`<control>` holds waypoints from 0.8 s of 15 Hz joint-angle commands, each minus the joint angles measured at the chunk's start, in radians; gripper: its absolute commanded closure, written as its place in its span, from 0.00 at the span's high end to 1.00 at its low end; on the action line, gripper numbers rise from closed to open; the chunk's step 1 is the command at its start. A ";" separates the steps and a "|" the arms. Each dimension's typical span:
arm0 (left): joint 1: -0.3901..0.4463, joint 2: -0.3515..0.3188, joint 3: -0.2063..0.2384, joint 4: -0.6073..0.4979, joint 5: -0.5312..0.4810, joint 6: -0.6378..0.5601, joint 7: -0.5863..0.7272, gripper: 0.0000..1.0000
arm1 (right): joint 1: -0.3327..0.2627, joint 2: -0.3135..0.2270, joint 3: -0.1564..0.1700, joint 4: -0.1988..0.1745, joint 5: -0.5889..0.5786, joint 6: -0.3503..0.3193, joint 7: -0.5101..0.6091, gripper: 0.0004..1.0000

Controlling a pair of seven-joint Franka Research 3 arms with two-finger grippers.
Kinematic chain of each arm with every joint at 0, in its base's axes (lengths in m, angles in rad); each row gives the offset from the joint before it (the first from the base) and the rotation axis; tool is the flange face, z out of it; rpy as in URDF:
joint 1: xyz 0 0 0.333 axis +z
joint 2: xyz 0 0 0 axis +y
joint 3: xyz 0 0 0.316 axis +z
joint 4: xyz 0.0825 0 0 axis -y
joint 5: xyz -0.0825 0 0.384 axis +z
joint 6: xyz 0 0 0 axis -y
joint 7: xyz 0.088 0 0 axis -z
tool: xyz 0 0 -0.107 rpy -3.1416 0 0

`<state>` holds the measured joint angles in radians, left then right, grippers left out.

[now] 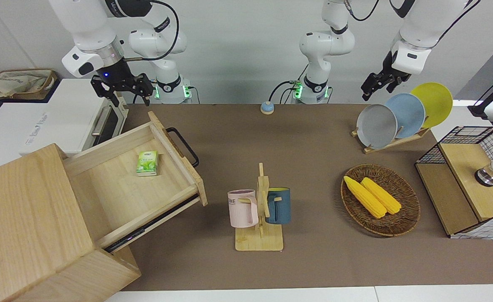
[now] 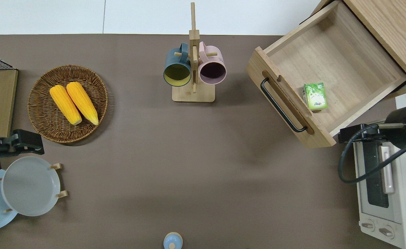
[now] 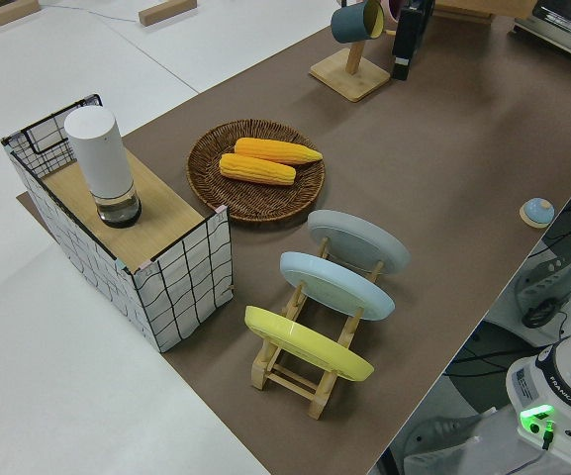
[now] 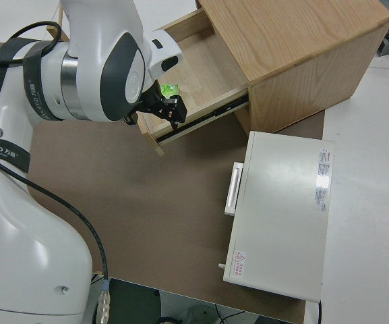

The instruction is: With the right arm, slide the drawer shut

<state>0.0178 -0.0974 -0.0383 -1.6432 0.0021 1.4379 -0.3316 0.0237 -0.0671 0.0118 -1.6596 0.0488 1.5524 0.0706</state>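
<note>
The drawer stands pulled far out of the pale wooden cabinet. Its black bar handle faces the middle of the table. A small green packet lies inside the drawer. My right gripper hangs open and empty in the air. The overhead view shows the right gripper over the gap between the corner of the drawer nearest the robots and the toaster oven. It touches nothing. The right side view shows the right gripper at the drawer's edge. The left arm is parked, its left gripper open.
The white toaster oven stands nearer to the robots than the cabinet. A mug rack with two mugs stands mid-table. A wicker basket with corn, a plate rack and a wire box are at the left arm's end.
</note>
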 commanded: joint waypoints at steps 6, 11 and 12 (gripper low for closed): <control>-0.004 -0.008 0.006 0.000 -0.005 -0.002 0.009 0.99 | 0.025 -0.005 -0.013 -0.011 -0.014 0.009 -0.017 0.93; -0.004 -0.008 0.006 0.000 -0.005 -0.002 0.009 0.99 | 0.025 -0.005 -0.009 -0.011 -0.015 0.008 0.029 0.50; -0.002 -0.008 0.006 0.000 -0.005 -0.002 0.009 0.99 | 0.025 -0.005 -0.004 -0.011 -0.015 0.008 0.049 0.37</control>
<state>0.0178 -0.0974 -0.0383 -1.6432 0.0021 1.4379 -0.3316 0.0439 -0.0671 0.0035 -1.6597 0.0487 1.5524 0.0755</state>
